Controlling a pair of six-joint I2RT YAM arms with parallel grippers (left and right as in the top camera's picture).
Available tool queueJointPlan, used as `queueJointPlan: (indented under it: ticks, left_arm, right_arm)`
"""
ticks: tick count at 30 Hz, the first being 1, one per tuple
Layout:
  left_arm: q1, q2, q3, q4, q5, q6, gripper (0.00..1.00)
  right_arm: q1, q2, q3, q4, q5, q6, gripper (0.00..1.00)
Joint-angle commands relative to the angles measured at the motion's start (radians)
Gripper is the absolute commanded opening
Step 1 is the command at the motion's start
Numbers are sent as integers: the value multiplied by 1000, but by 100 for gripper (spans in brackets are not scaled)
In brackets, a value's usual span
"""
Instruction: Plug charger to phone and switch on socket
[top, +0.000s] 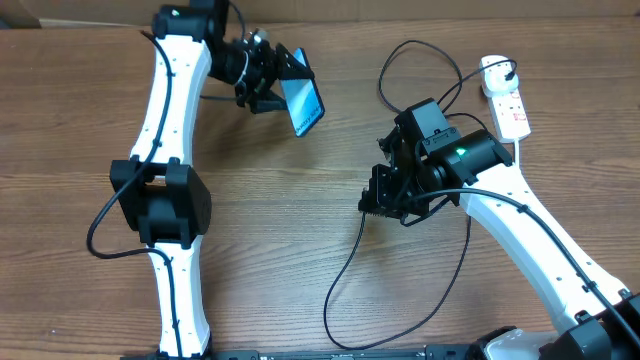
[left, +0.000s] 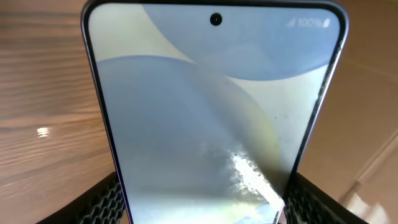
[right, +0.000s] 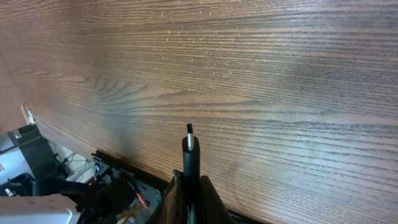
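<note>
We've got left gripper (top: 272, 84) clamped on phone (top: 306, 104), right gripper (top: 378, 200) pinching charger (right: 189, 148) tip; phone's left of it, toward table's (top: 290, 250) far edge.

The phone (left: 211, 112) stands between the fingers (left: 104, 200) of the left gripper (top: 296, 90), up off the table (top: 300, 240). The charger (right: 190, 149) pokes out in front of the right gripper (top: 378, 200), pinched in it, its tip well above the table. Its cable (top: 345, 280) runs back past that gripper and loops on the table behind it. The socket (top: 507, 100) lies on the table, out to the right of the right gripper. The cable's far end seems to go into it.
</note>
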Motion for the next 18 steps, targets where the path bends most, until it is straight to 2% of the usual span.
queueJointPlan:
  ticks: [1, 5, 9, 18]
  left_arm:
    - [-1, -36, 171, -100, -210, -24, 37]
    - [-5, -36, 253, -185, -285, -24, 38]
    - [-17, -36, 264, -225, -332, -23, 38]
    - [-74, -36, 264, -231, -495, -20, 39]
  right_arm:
    - [2, -26, 23, 10, 14, -8, 4]
    - [2, -26, 23, 34, 6, -8, 4]
    - [2, -26, 23, 75, -11, -8, 4]
    - [4, -9, -8, 140, 188, 14, 4]
